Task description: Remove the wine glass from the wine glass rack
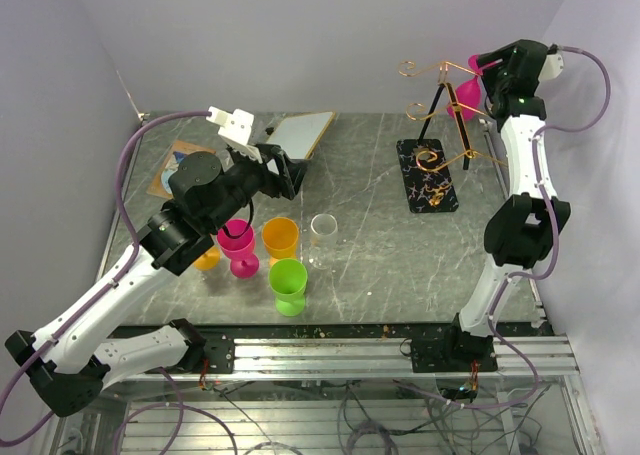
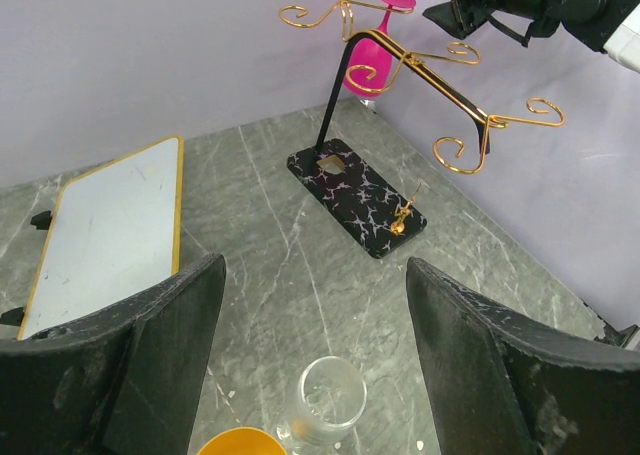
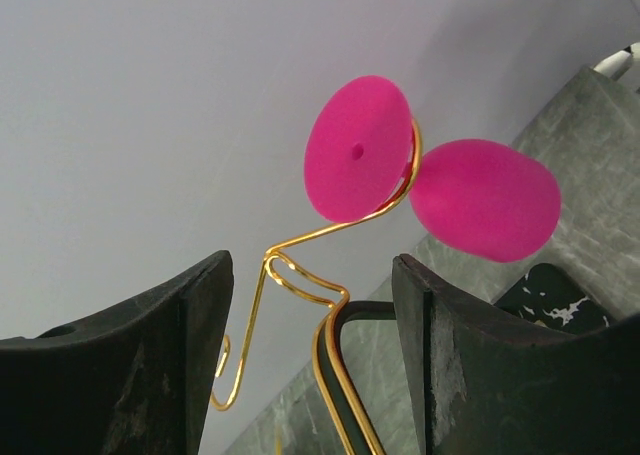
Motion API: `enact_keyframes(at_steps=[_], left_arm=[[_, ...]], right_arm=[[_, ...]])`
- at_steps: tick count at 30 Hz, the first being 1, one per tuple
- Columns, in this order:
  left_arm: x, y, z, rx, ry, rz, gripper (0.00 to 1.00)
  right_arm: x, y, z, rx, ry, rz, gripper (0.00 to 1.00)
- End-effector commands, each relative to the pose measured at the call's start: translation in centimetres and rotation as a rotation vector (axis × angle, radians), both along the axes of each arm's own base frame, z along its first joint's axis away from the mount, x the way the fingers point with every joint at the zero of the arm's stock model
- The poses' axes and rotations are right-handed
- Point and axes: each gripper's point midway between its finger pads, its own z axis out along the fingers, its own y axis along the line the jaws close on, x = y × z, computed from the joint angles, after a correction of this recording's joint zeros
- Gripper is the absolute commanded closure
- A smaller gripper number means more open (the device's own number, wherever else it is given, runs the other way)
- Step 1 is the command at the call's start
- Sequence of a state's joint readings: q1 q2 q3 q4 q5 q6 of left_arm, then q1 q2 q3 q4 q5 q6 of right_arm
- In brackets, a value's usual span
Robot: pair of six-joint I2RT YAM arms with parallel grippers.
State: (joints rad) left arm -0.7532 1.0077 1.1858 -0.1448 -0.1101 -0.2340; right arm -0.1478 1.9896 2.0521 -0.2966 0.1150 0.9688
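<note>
Setting: you are working at a robot test cell in a lab.

Evidence:
- The left arm (image 1: pixel 120 295) and right arm (image 1: pixel 520 225) are bolted to an aluminium rail (image 1: pixel 340 355) at the near edge of the table (image 1: pixel 380 265).
- Plain pale walls (image 1: pixel 300 35) box the table in on three sides.
- A tangle of wires (image 1: pixel 360 420) hangs below the rail.
- The props read as staged. Coloured cups (image 1: pixel 281 237) are grouped together, a wine glass rack (image 1: pixel 428 180) stands apart from them, and there is a small whiteboard (image 1: pixel 300 135).
- You get a camera view over each wrist's own fingers (image 2: pixel 130 365).
</note>
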Motion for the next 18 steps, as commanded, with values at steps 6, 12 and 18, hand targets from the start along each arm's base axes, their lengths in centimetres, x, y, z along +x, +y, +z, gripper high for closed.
enact_keyframes(at_steps=[6, 12, 18], left_arm=[[0.5, 0.3, 1.0, -0.02, -0.04, 0.025, 0.16], [0.6, 0.2, 0.9, -0.015, -0.039, 0.026, 0.16], [0.6, 0.1, 0.7, -0.012, -0.037, 0.025, 0.16]], right_arm=[[0.5, -2.1, 0.2, 0.016, -0.029, -0.008, 0.38], [1.7, -3.0, -0.7, 0.002, -0.015, -0.021, 0.44], [2.3, -3.7, -1.0, 0.002, -0.023, -0.031, 0.44]])
